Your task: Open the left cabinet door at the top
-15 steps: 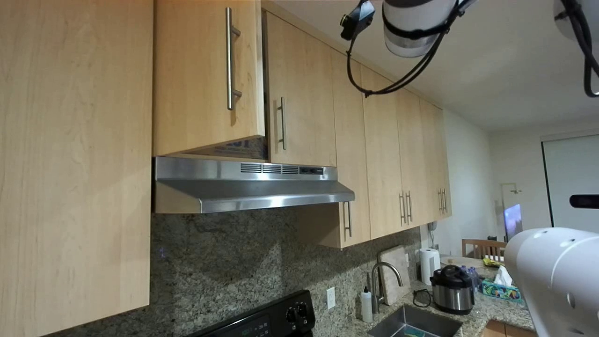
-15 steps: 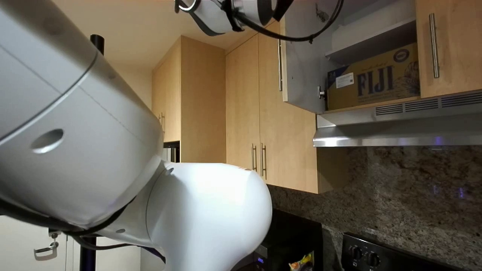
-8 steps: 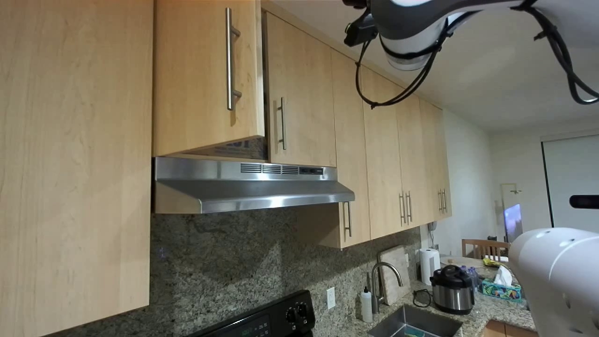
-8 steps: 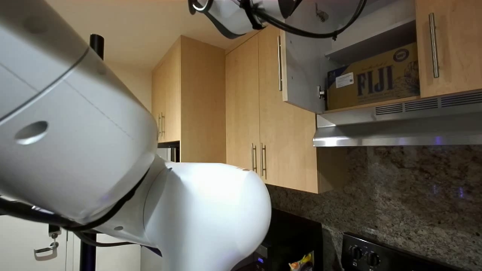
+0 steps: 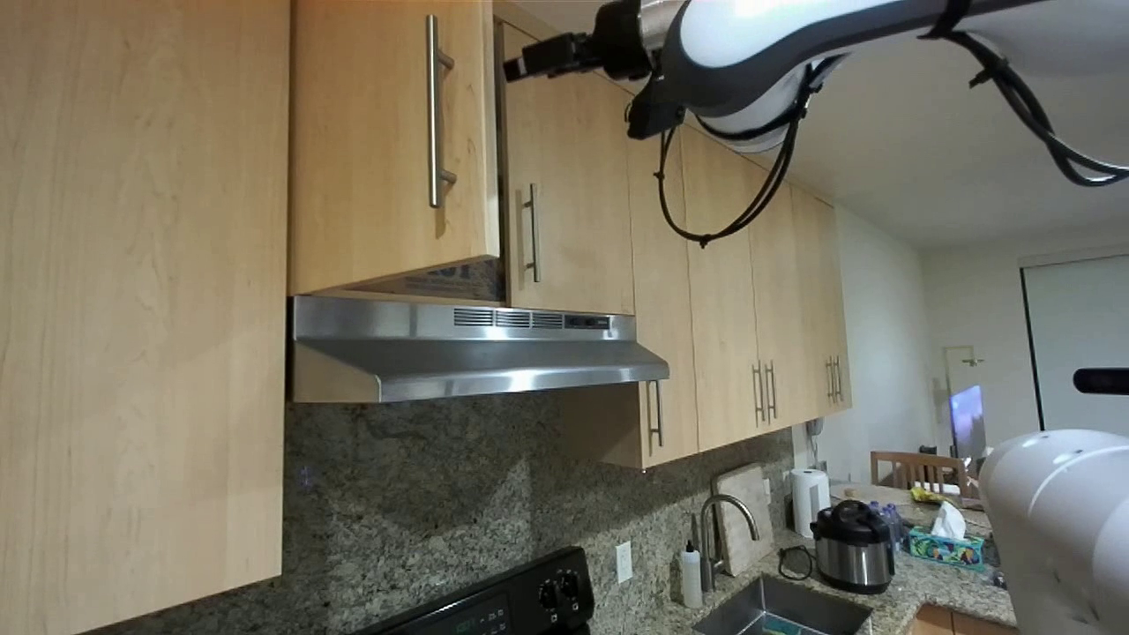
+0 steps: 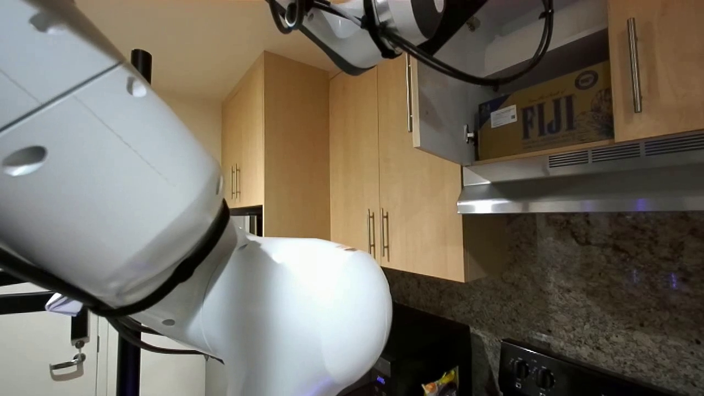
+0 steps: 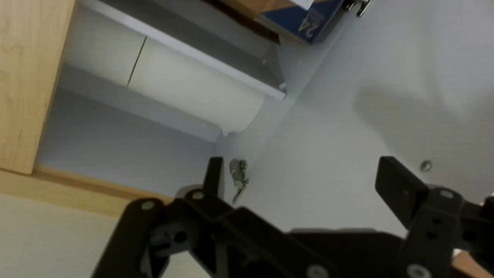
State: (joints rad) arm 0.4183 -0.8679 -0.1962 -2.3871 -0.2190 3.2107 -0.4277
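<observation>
The left cabinet door [image 5: 362, 150] stands swung open above the range hood. Its light-wood face shows in one exterior view, and its steel bar handle [image 5: 432, 110] in both. Its grey inner face shows in an exterior view [image 6: 445, 110] and fills the right of the wrist view [image 7: 328, 127]. My gripper [image 5: 520, 67] is beside the door's free edge, in front of the twin door. In the wrist view, my gripper [image 7: 299, 170] is open and empty, facing the door's inner face. A hinge [image 7: 238, 177] shows beside one finger. Contact with the door cannot be told.
The twin door [image 5: 573, 168] is closed beside the opening. A FIJI box [image 6: 550, 118] sits on the lower level, with a shelf [image 6: 542, 60] above it. The steel range hood [image 5: 476, 353] lies below. A cable loop [image 5: 732, 229] hangs under the arm.
My arm has come lower, and the gripper has entered an exterior view from above, close to the open door's edge. The door and its handle have not moved.
</observation>
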